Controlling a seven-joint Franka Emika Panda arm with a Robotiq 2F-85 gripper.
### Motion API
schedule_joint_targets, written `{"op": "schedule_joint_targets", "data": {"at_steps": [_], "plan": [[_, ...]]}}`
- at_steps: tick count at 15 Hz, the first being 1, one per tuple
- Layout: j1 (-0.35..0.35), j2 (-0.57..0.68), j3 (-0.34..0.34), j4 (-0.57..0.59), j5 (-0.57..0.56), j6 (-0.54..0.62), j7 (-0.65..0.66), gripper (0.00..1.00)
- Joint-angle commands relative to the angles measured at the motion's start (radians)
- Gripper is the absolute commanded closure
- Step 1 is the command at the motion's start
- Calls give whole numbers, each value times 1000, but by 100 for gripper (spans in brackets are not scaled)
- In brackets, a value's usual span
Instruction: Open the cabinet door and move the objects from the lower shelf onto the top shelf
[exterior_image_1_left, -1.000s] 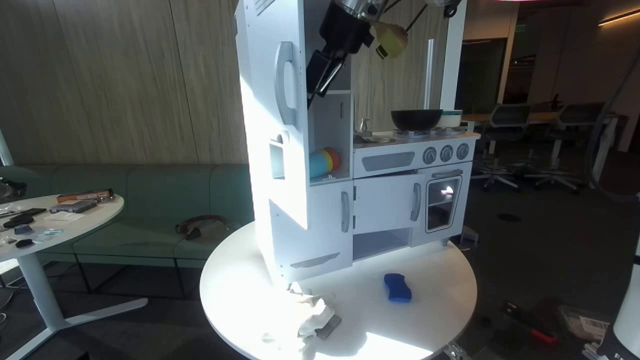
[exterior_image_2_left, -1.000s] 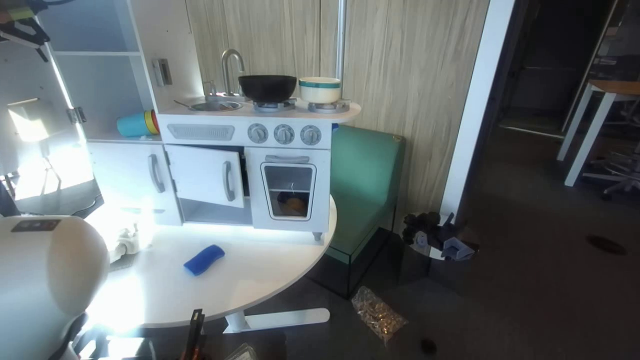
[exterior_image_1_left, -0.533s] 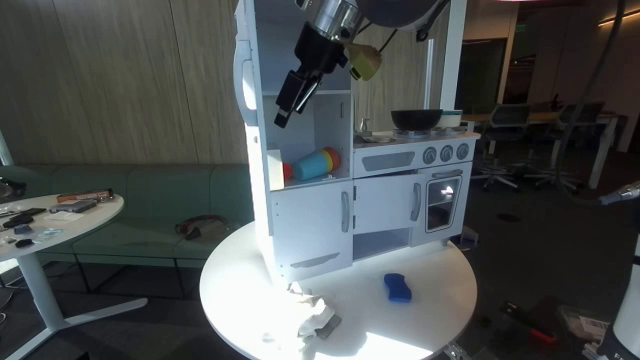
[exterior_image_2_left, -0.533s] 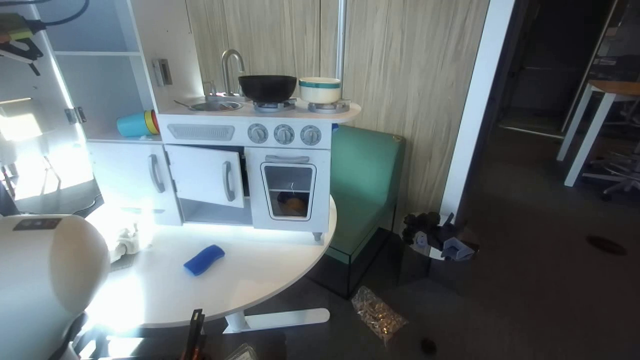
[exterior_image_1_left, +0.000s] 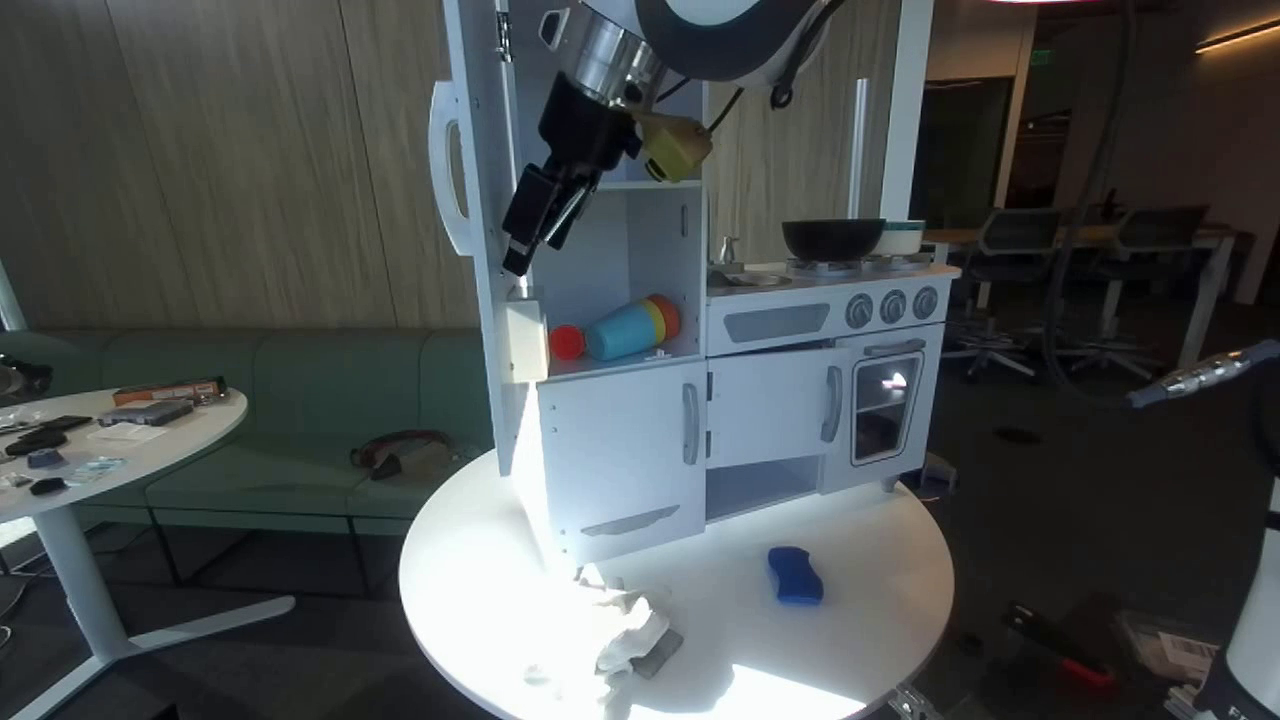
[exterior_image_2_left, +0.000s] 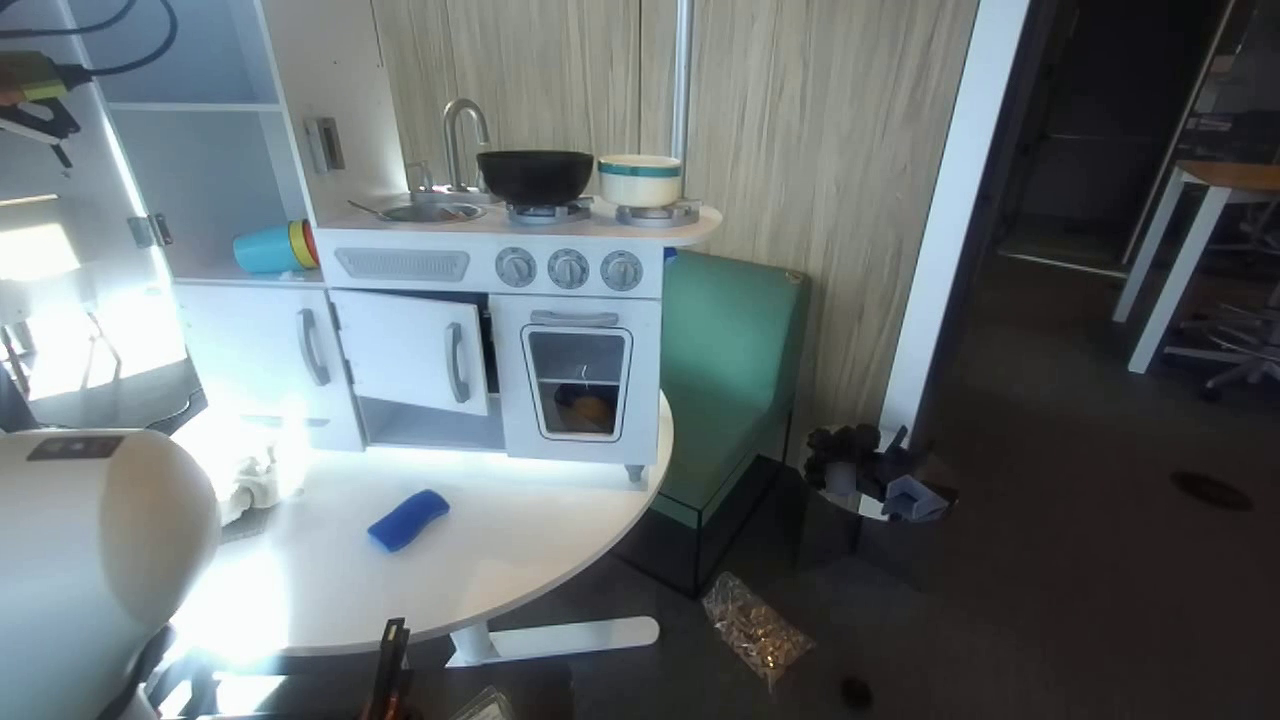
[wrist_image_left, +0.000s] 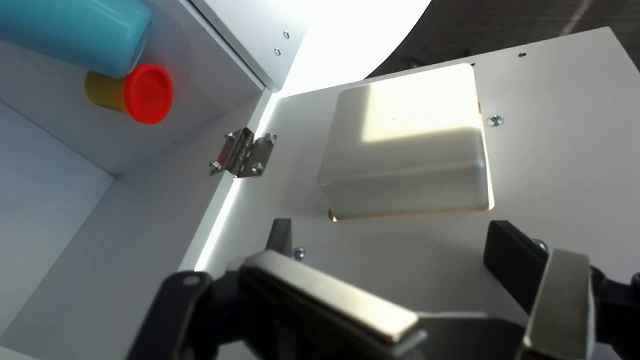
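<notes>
My end effector (exterior_image_1_left: 537, 252) hangs tilted downward before the inner face of the cabinet door (exterior_image_1_left: 490, 320), its fingers (wrist_image_left: 512, 262) spread wide apart and holding nothing. Whether a fingertip brushes the panel I cannot tell. The door stands well open on its hinge (wrist_image_left: 242, 152), and a cream box (wrist_image_left: 400, 145) juts from its inner face, partly in bright sun, lower on the door than my fingertips. The task's objects lie on the lower shelf (wrist_image_left: 200, 80). One is a stack of cups (exterior_image_1_left: 625, 332), blue, yellow and orange-red, resting on its side with the blue end toward the door. Just beside that end lies a small yellow tub (wrist_image_left: 130, 95), its red lid facing out of the compartment; I cannot tell whether the two touch. The top shelf (exterior_image_2_left: 200, 106) runs across the compartment above them. On the table (exterior_image_1_left: 880, 570) in front sit a blue wavy block (exterior_image_1_left: 796, 575) and a crumpled white cloth (exterior_image_1_left: 630, 625), the cloth half lost in glare. A black pan (exterior_image_2_left: 535, 178) and a white pot (exterior_image_2_left: 640, 182) with a green band stand side by side on the burners of the toy stove (exterior_image_2_left: 595, 292).
</notes>
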Motion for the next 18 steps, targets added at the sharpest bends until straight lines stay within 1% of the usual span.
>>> {"op": "schedule_joint_targets", "data": {"at_steps": [1, 3, 5, 9, 12, 16, 17, 18], "plan": [[-2, 89, 37, 99, -29, -13, 21, 0], [-6, 110, 43, 126, -33, -31, 31, 0], [-18, 94, 37, 138, -63, -78, 44, 0], [-51, 9, 25, 128, -128, -319, 126, 0], [-87, -55, 4, 106, -109, -464, 203, 0], [-119, -83, -43, 80, -27, -551, 251, 0], [-129, -95, -50, 72, -27, -581, 263, 0], [-119, -62, -36, 97, -50, -554, 232, 0]]}}
